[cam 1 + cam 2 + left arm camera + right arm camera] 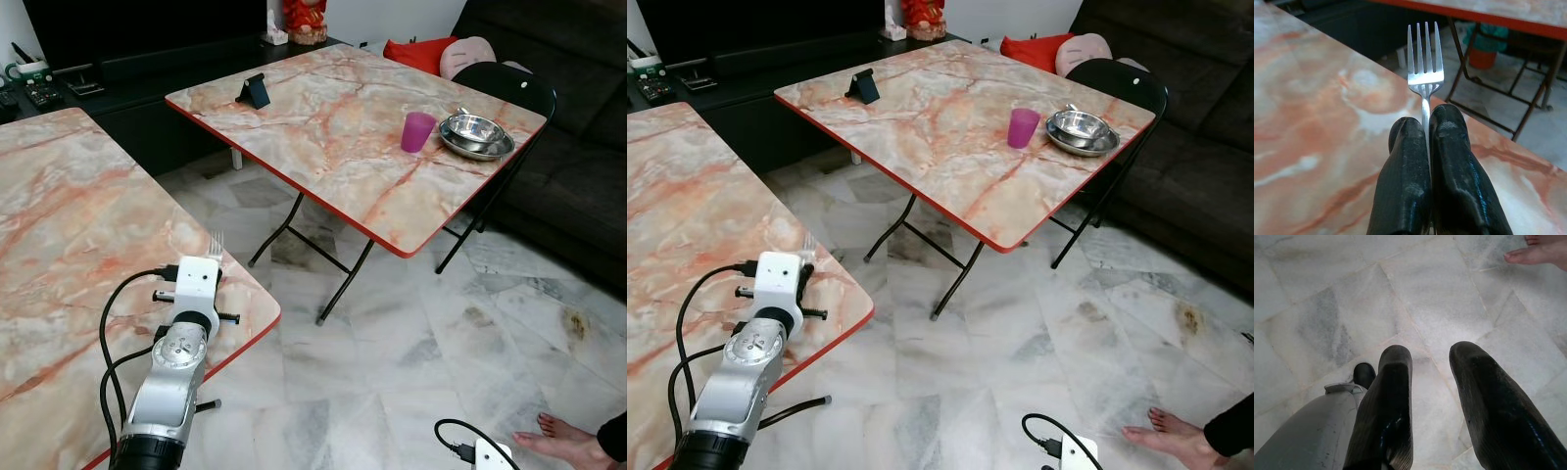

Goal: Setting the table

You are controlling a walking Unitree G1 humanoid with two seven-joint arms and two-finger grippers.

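Fork (1425,73): metal, four tines, clamped by its handle between the two black fingers (1405,176) of the left tool (1426,128). The tines project past the fingertips, above the near marble-patterned surface (59,255) close to its red-edged corner. In the left eye view the tines (216,240) show just beyond the white wrist housing of the left arm (181,352).

Right tool (1432,364): fingers parted, nothing between them, hanging low over the pale marble floor tiles (1425,298). A person's bare foot (563,441) rests on the floor near the right arm (490,455).

Far folding surface (333,127): same marble pattern, red edge, black crossed legs. It carries a purple cup (418,131) just beside a stack of steel bowls on a steel plate (476,135), and a small dark phone stand (255,91) near the far-left corner. A black folding chair (509,83) stands behind the bowls. A dark sofa (578,147) with a red cushion (416,51) stands at the right.
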